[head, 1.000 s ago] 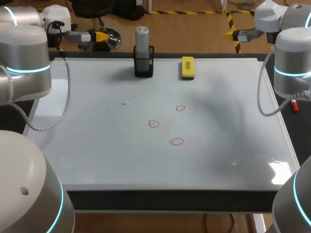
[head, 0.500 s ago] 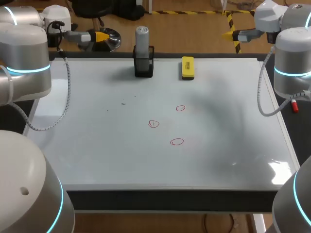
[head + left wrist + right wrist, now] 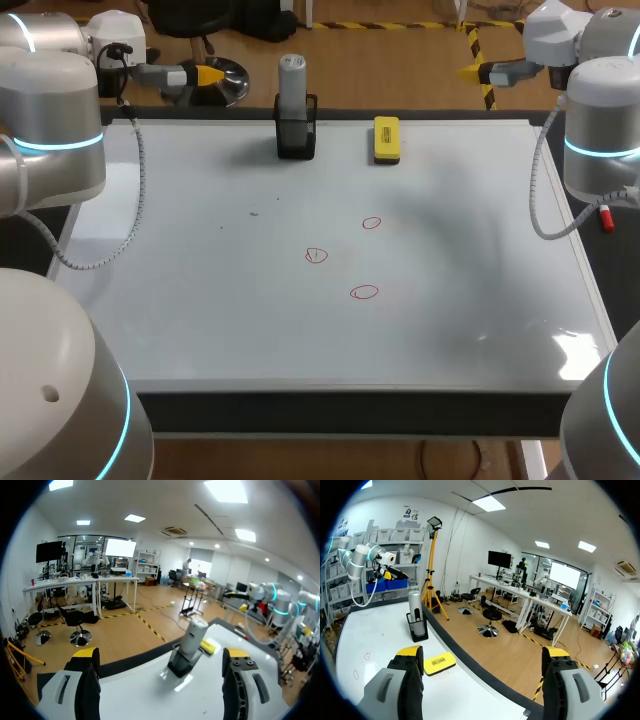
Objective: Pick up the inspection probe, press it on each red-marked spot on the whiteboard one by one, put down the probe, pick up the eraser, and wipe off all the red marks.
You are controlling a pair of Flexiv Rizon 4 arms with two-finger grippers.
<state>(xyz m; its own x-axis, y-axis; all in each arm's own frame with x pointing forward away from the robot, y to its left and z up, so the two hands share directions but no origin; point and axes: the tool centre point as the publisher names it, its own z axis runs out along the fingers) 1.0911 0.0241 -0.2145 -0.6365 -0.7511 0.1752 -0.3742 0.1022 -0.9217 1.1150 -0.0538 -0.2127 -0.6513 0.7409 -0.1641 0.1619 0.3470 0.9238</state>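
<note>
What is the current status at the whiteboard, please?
Left gripper and right gripper open, empty, by the far corners. Inspection probe upright in its holder, eraser right of it. Three red marks on the whiteboard, none wiped.

One whiteboard (image 3: 200, 320) covers the table (image 3: 350, 412), and it carries three red marks: one (image 3: 371, 223) farthest from the robot, one (image 3: 316, 256) a little nearer and to the left, and one (image 3: 364, 292) nearest. At the board's far edge there is one grey probe (image 3: 291, 80) standing in one black holder (image 3: 296, 138), and one yellow eraser (image 3: 386, 139). Two arms come in, the left arm (image 3: 50, 140) and the right arm (image 3: 605, 130), making two grippers, the left gripper (image 3: 212, 75) and the right gripper (image 3: 468, 71), each with two yellow-tipped fingers (image 3: 85, 653), four in all.
</note>
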